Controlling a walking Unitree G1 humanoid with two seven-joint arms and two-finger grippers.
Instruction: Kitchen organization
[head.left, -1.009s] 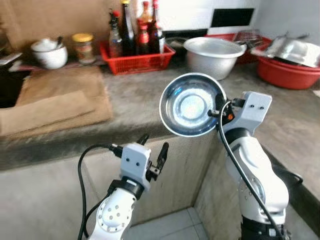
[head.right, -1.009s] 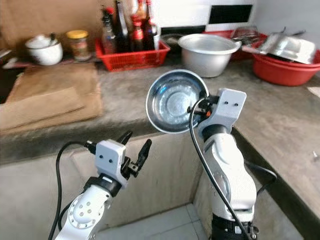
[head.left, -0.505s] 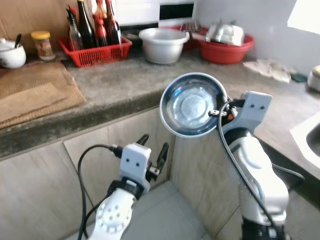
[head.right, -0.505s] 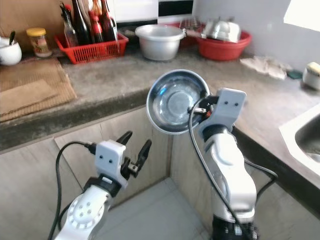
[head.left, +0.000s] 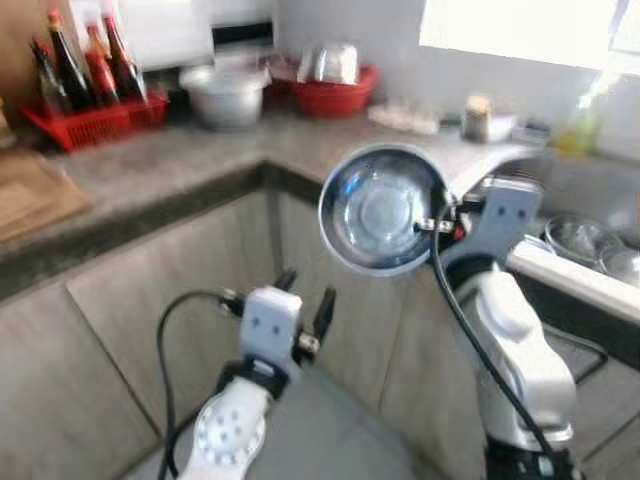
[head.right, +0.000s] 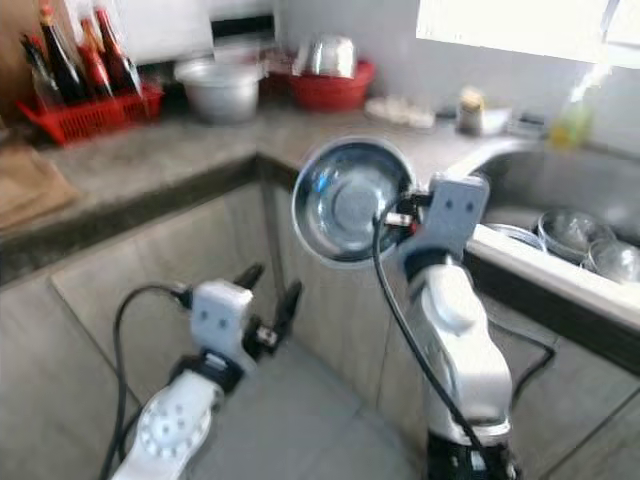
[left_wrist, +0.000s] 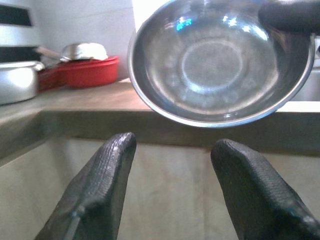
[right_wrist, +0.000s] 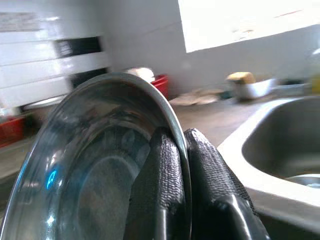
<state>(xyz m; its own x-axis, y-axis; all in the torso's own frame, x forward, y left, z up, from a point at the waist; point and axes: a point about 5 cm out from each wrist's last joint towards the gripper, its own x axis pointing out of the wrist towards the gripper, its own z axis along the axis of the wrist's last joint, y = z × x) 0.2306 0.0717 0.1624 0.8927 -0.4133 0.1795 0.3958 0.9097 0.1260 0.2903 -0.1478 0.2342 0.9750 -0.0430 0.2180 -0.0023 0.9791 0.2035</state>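
From the head, a grey stone counter (head.left: 150, 165) turned a corner toward a sink (head.right: 560, 215) at 2 o'clock; no labels could be read. The right gripper (head.left: 432, 225) pinched a steel bowl (head.left: 385, 210) by its rim, held up on edge. In the left wrist view, the left gripper (left_wrist: 172, 192) hung wide apart under the bowl.

— Any writing you can read anywhere here?

— None. The bottles (head.left: 75, 62) in the red basket (head.left: 85, 122) at the far left have labels, but they are too blurred to read.

— And on the robot, or by the sink (head.right: 575, 235) on the right?

— No legible letters or numbers there either. The bottle (head.right: 572, 115) on the far right is only a blur.
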